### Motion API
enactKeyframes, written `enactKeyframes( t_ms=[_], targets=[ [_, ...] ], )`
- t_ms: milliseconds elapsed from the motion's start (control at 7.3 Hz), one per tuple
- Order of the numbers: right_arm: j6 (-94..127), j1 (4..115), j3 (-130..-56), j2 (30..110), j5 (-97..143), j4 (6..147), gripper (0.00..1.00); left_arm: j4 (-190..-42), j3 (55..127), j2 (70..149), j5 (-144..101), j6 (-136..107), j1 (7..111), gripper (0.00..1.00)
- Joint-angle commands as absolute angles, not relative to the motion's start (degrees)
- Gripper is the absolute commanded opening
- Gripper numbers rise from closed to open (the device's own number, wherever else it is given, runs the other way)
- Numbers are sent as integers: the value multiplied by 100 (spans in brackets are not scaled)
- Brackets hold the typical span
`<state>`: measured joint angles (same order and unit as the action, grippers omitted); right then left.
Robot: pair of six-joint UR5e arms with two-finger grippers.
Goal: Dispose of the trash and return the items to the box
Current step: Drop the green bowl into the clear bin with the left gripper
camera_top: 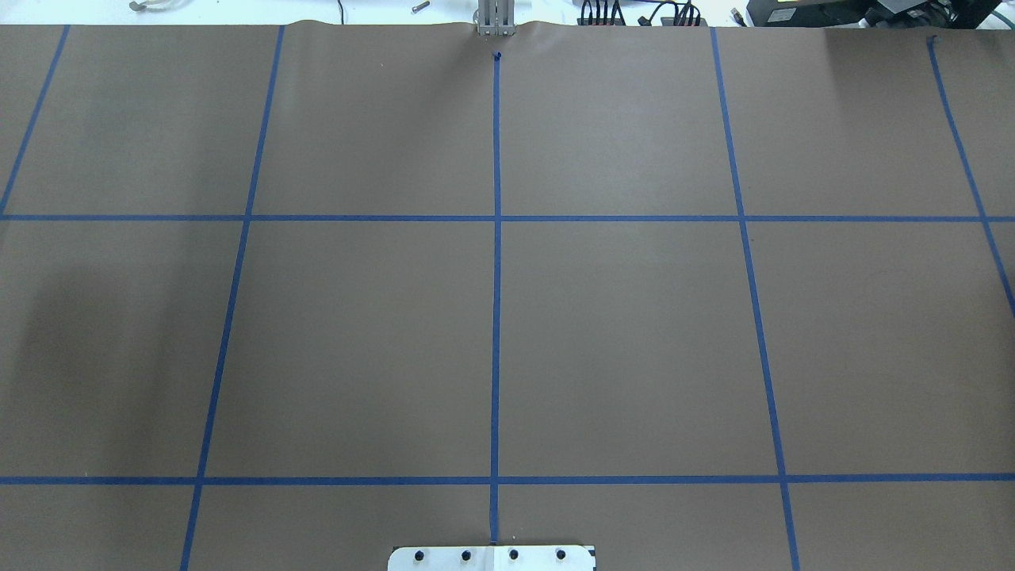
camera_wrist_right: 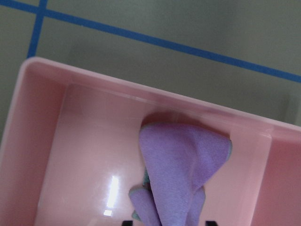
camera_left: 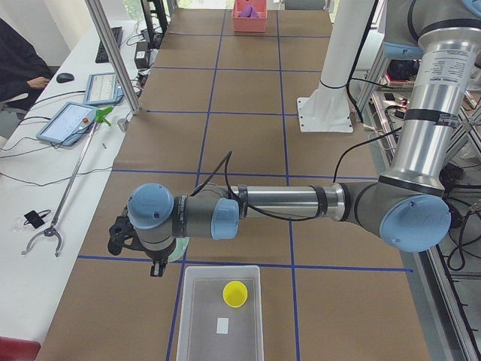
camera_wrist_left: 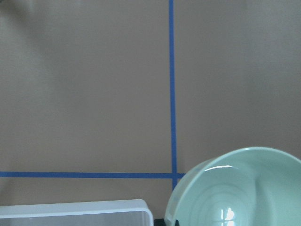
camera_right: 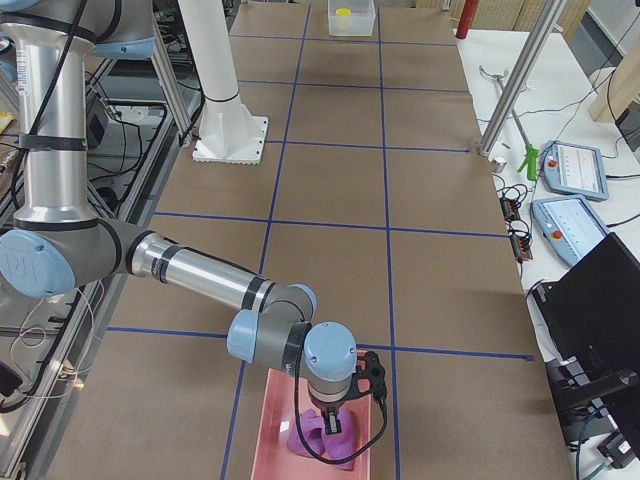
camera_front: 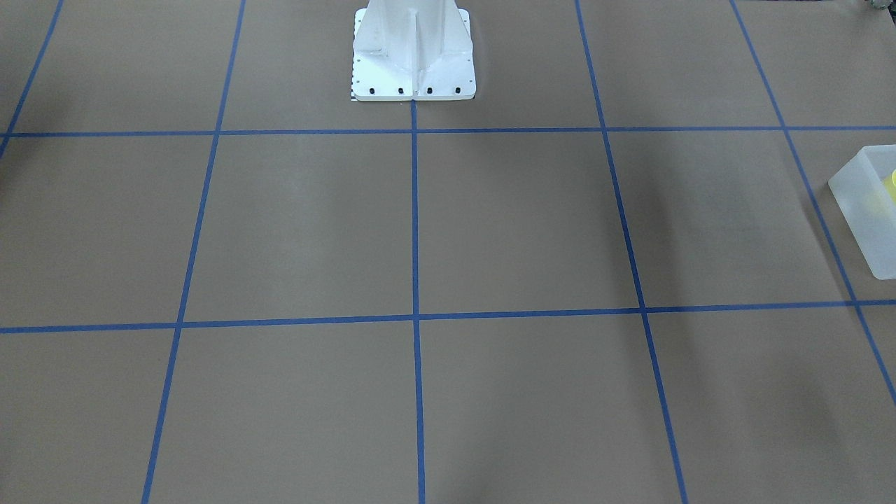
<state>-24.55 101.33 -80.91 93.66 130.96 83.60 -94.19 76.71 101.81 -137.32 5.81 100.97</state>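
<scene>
Gripping the bowl [camera_wrist_left: 235, 188] only by its rim beside the box [camera_wrist_left: 75, 207], the left gripper [camera_left: 154, 263] may let it slip outside; right gripper [camera_right: 333, 420] opening over the pink bin.

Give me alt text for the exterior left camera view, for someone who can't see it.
The robot's left arm stretches across a brown table gridded with blue tape, its gripper just beyond a translucent box holding a yellow cup. A pale green bowl peeks out beside the gripper; a pink bin sits at the far end.
</scene>
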Motion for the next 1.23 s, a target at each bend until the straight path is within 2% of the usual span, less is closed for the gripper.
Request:
enactKeyframes(
  t_ms=[0, 274, 411, 822, 1096],
  targets=[
    [-1805, 10125, -8873, 9413, 13490, 8384, 100, -9727, 6833, 10213, -13729, 1107, 10432, 0],
    [-980, 9732, -9569, 9474, 13613, 8429, 100, -11111, 5404, 10143, -13729, 1073, 10511, 0],
    [-523, 9547, -9780, 9492, 13797, 8429, 100, -11397, 5014, 10134, -13729, 1046, 10529, 0],
    [77, 9220, -10343, 9589, 13843, 8507, 100, -11478, 4913, 9959, -13729, 889, 10626, 0],
    [412, 8992, -10879, 9580, 13825, 8989, 100, -11854, 4948, 9574, -13729, 661, 10617, 0]
  ],
)
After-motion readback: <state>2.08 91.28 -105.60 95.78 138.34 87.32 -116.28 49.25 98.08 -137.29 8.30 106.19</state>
